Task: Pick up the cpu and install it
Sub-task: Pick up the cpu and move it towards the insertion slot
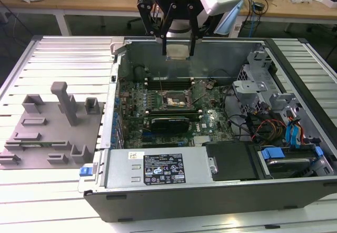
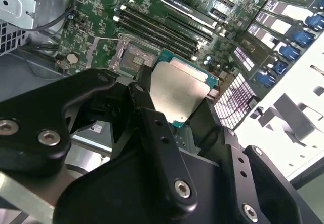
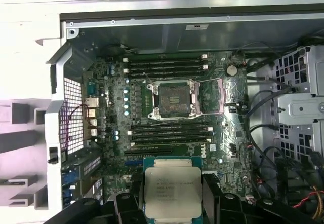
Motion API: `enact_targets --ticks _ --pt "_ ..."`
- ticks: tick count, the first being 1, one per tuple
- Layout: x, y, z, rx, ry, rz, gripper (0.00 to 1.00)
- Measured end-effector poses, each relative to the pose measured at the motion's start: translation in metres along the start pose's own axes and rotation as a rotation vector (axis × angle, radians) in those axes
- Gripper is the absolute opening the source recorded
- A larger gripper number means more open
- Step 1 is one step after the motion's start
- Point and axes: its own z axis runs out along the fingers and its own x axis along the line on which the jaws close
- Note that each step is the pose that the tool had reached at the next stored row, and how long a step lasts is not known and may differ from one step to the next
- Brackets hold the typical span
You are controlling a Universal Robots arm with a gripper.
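tool [image 1: 178, 54]: clenched on the cpu [image 1: 177, 49], one dark finger against each of two opposite edges, as both wrist views show.
cpu position: held in the air over the open computer case [image 1: 210, 191], above the motherboard [image 3: 223, 133] and clear of it; silvery metal top faces both wrist views.
socket [image 3: 172, 98]: dark square in a metal frame, between rows of memory slots, looks uncovered and unfilled; the cpu is well apart from it.
weight: judged very light, a thin flat square.
stiffness: judged rigid, with no give under the fingers.
surface: the smooth metal lid probably offers little friction.
fragility: judged delicate; the contact side and the green board rim would not tolerate scraping or a drop.
where to hold: by the opposite side edges, kept level, faces left untouched, as the tool has it.
fixture blocks [image 1: 52, 133]: grey, on the slatted worktop [image 1: 52, 201] at the exterior view's left of the case.
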Motion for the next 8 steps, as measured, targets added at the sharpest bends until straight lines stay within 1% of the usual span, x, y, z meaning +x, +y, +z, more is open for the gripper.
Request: enact_targets --ticks 1,3,4,6,8 --pt "0.0 -0.0001 0.0019 -0.0001 -0.0001 0.0 0.55" --pt "0.0 -0.0004 0.0079 0.0 0.0 0.0 0.55" --pt "-0.0001 -0.0005 0.0095 0.0 0.0 0.0 0.55" --pt "-0.0002 -0.0008 0.017 -0.0002 -0.0001 0.0 0.55" --pt "-0.0002 -0.001 0.0213 -0.0001 0.0 0.0 0.55"
